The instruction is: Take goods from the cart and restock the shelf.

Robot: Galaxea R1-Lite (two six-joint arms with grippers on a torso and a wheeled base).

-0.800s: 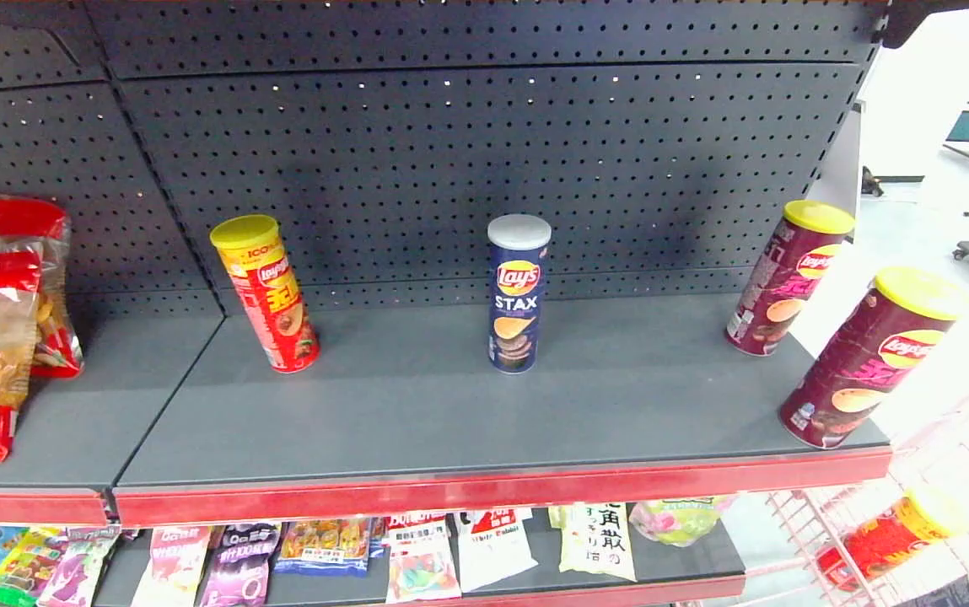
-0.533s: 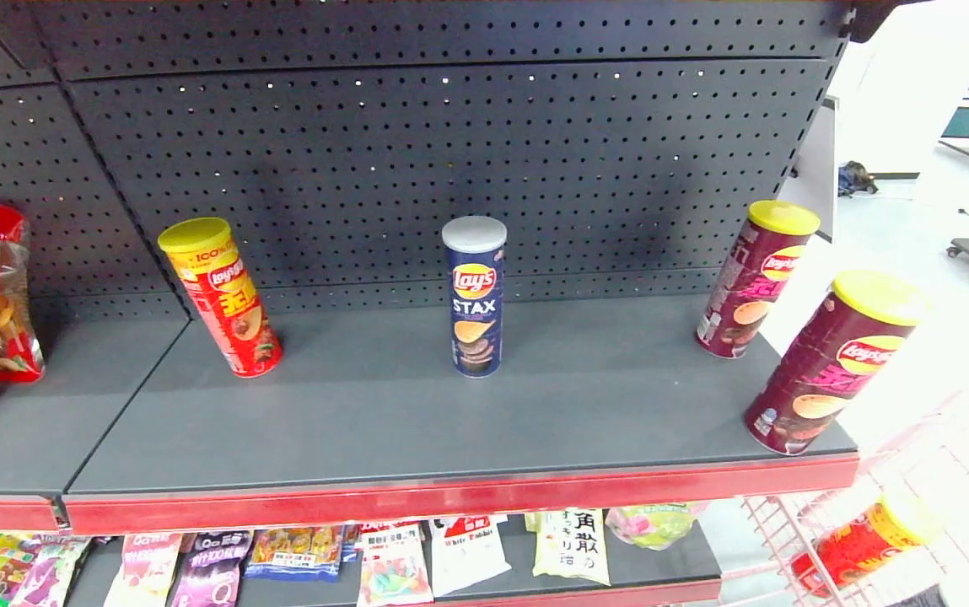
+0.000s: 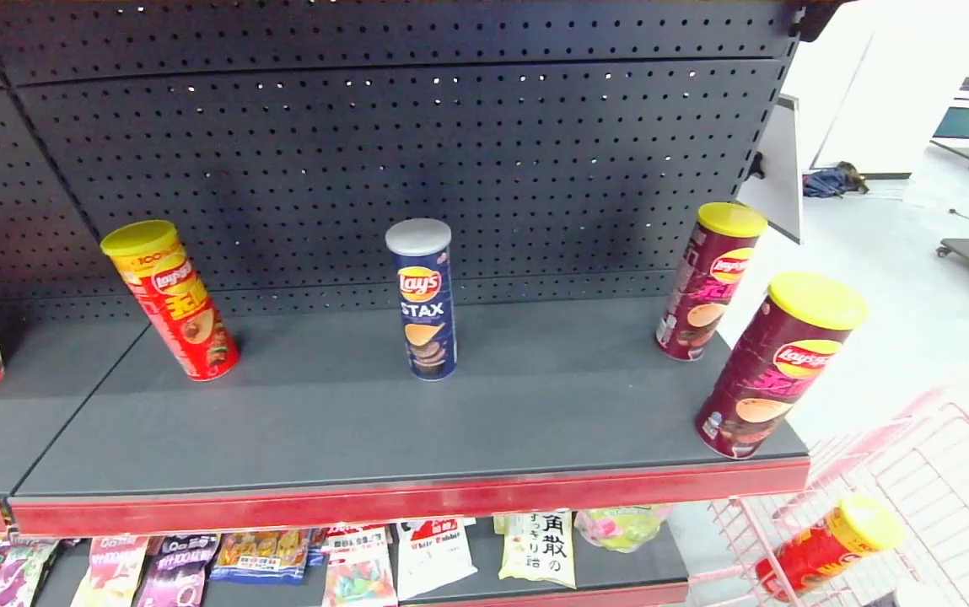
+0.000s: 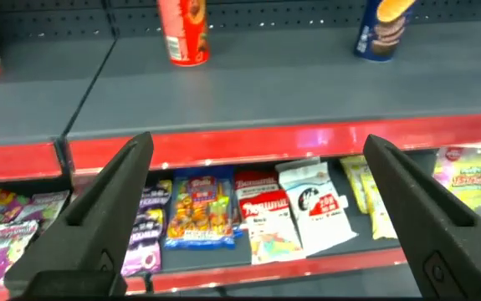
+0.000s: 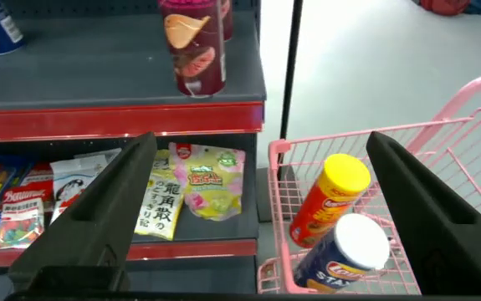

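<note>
Shelf (image 3: 349,421): matt grey metal, with a glossy red front strip (image 3: 408,497). Back panel (image 3: 366,152): perforated matt dark metal. Maroon can (image 3: 775,362) and blue can (image 3: 422,312): glossy printed wrap, smooth plastic lids. Bags (image 3: 433,552): shiny plastic film. Cart (image 5: 278,155): pink coated wire.

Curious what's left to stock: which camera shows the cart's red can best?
The right wrist view: the red can sits close up in the cart. The head view catches it far off in a corner; the left wrist view faces shelves.

Shop aisle, pegboard shelf (image 3: 417,421), snack packets (image 4: 194,221), pink cart (image 5: 474,125)
</note>
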